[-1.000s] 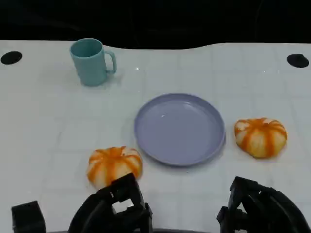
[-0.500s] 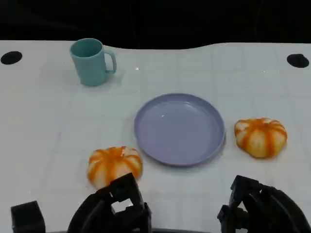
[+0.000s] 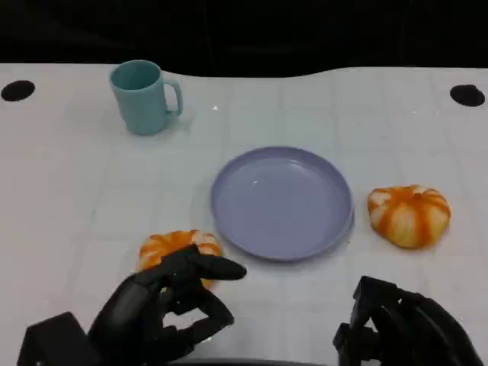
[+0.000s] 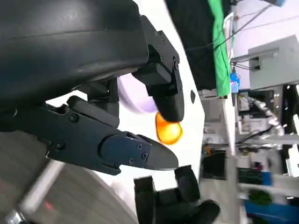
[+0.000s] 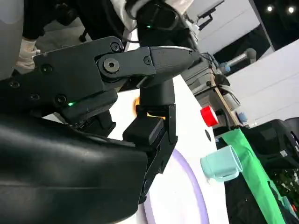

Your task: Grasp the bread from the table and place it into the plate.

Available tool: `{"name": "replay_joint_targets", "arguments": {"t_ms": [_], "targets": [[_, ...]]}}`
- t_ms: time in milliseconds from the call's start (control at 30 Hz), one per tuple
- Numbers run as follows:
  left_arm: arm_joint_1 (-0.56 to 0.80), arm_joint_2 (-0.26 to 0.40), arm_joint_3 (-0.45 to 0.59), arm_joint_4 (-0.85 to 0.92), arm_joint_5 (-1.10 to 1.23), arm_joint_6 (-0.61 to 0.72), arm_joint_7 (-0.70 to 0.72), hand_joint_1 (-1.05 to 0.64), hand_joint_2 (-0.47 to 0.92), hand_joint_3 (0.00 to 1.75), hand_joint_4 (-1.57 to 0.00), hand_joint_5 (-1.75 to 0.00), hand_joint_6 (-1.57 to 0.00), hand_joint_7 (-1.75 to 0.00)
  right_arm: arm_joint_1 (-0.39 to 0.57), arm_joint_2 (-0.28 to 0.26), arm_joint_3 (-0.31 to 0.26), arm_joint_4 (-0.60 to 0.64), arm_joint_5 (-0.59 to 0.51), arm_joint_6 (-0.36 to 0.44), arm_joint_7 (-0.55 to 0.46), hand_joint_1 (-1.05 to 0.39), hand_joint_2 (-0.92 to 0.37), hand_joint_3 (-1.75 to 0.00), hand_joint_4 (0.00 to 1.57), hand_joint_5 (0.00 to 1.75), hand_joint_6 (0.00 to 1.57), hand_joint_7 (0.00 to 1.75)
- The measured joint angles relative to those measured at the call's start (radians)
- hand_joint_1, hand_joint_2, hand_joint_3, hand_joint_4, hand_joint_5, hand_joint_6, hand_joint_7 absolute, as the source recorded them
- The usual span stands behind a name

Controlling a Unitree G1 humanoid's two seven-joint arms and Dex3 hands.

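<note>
Reaching step: the left hand (image 3: 164, 309), fingers spread and empty, hovers just short of the round orange-striped bread roll (image 3: 177, 250); next, close around it.

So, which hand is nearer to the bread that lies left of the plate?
Left. The left hand reaches over the near edge of that bread, fingers spread. The right hand sits low on the other side, past the plate.
</note>
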Motion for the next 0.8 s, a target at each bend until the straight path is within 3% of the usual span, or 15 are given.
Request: {"name": "replay_joint_targets", "arguments": {"t_ms": [267, 333, 467, 800], "targets": [[-0.028, 0.117, 0.013, -0.119, 0.246, 0.007, 0.117, -0.61, 0.91, 0.00, -0.30, -0.67, -0.41, -0.02, -0.003, 0.005, 0.003, -0.003, 0.001, 0.012, -0.006, -0.71, -0.92, -0.21, 0.89, 1.58, 0.80, 1.30], [-0.033, 0.154, 0.011, -0.160, 0.368, 0.010, 0.156, -0.65, 0.92, 0.03, -0.29, -0.52, -0.34, 0.00, -0.003, 0.005, 0.003, -0.005, 0.001, 0.012, -0.007, -0.72, -0.92, -0.21, 0.89, 1.58, 0.80, 1.30], [-0.055, 0.232, 0.001, -0.247, 0.596, 0.044, 0.201, -0.69, 0.92, 0.01, -0.30, -0.41, -0.28, 0.00, -0.003, 0.004, 0.004, -0.008, -0.005, 0.012, -0.010, -0.72, -0.92, -0.21, 0.88, 1.58, 0.80, 1.30], [-0.143, 0.262, -0.121, -0.297, 1.023, 0.220, 0.229, -0.69, 0.88, 0.00, -0.28, -0.29, -0.24, 0.00, 0.000, 0.003, 0.002, -0.011, -0.002, 0.018, -0.007, -0.70, -0.92, -0.22, 0.88, 1.57, 0.79, 1.30]]}}
